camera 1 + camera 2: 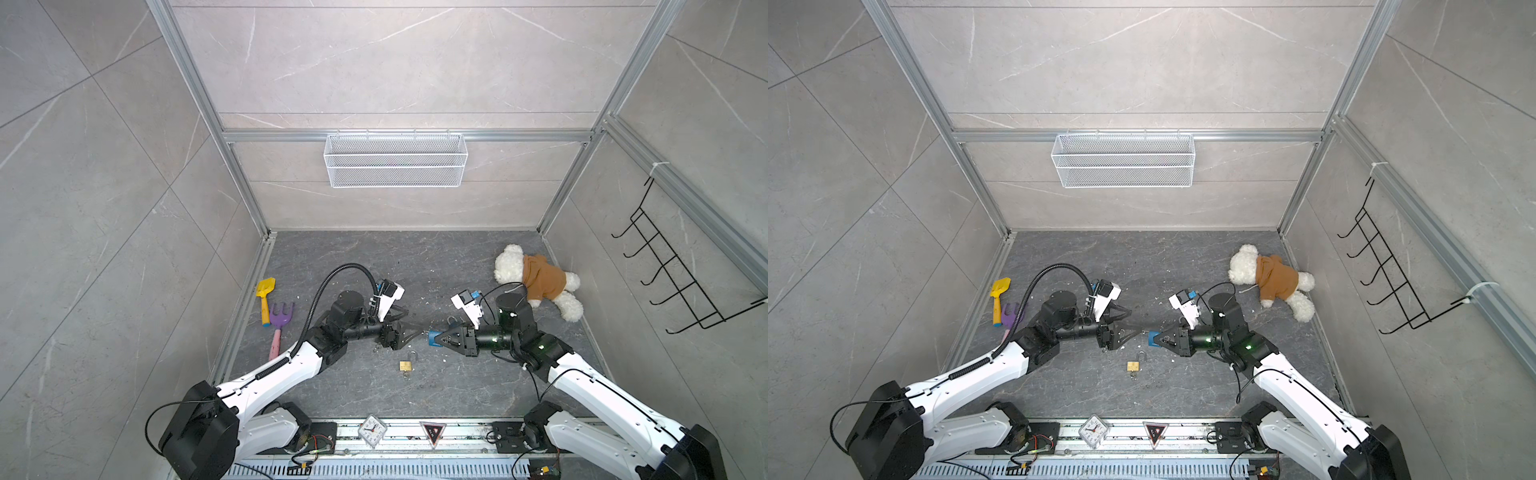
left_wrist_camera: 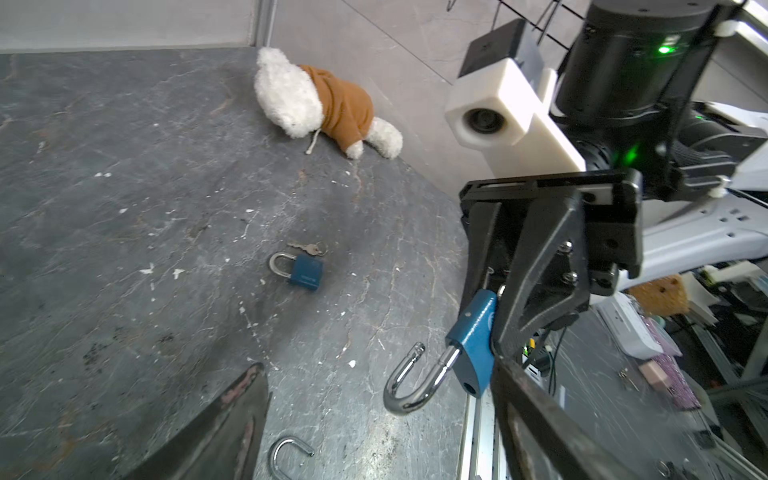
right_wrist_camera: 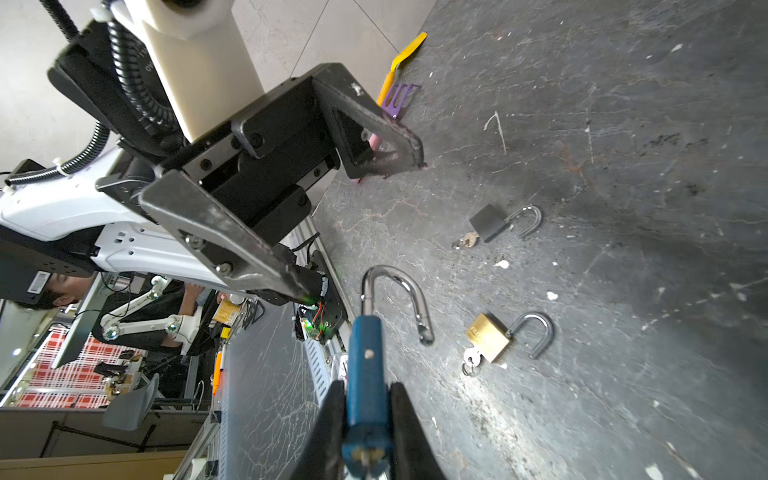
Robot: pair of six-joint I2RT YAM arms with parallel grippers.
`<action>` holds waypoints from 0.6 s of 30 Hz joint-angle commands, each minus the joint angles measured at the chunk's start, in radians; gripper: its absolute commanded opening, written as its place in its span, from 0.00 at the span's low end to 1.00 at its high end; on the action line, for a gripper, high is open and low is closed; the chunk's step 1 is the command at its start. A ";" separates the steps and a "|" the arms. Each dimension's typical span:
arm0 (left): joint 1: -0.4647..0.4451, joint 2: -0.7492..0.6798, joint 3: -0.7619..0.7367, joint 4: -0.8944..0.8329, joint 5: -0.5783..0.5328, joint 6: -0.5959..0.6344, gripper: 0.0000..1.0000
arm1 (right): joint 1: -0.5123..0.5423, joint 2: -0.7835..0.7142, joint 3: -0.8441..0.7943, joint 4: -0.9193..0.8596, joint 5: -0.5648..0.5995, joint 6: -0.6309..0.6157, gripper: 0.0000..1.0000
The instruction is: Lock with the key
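My right gripper (image 1: 440, 337) is shut on the body of a blue padlock (image 3: 365, 365), held above the floor. Its steel shackle (image 2: 409, 382) stands swung open and points at my left gripper (image 1: 415, 326). That gripper is open, its fingers (image 2: 245, 411) wide on either side of the shackle without touching it. A blurred brass bit shows at the held lock's keyhole end; I cannot tell whether it is the key. A second blue padlock (image 2: 301, 270) lies on the floor with a loose key (image 2: 309, 248) beside it.
A brass padlock (image 1: 406, 365) with open shackle and a key (image 3: 471, 361) lies on the floor below the grippers; a dark padlock (image 3: 490, 222) lies beyond. A teddy bear (image 1: 536, 278) is at the back right, toy shovel (image 1: 265, 297) and rake (image 1: 280, 320) at the left.
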 commanded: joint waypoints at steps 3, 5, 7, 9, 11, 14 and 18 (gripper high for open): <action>0.002 -0.003 0.002 0.128 0.117 -0.011 0.79 | -0.007 -0.020 -0.008 0.046 -0.051 0.021 0.00; 0.002 -0.005 -0.003 0.143 0.124 -0.017 0.79 | -0.008 -0.019 -0.008 0.048 -0.052 0.024 0.00; 0.002 -0.006 -0.009 0.155 0.139 -0.019 0.78 | -0.009 -0.021 -0.012 0.058 -0.053 0.029 0.00; 0.002 -0.006 -0.007 0.164 0.156 -0.023 0.77 | -0.013 -0.027 -0.026 0.087 -0.063 0.042 0.00; 0.002 -0.004 -0.004 0.162 0.177 -0.022 0.76 | -0.015 -0.033 -0.041 0.117 -0.071 0.061 0.00; 0.002 -0.005 0.000 0.152 0.199 -0.016 0.75 | -0.020 -0.041 -0.063 0.175 -0.093 0.098 0.00; 0.002 -0.008 -0.001 0.152 0.221 -0.014 0.72 | -0.024 -0.056 -0.069 0.206 -0.098 0.120 0.00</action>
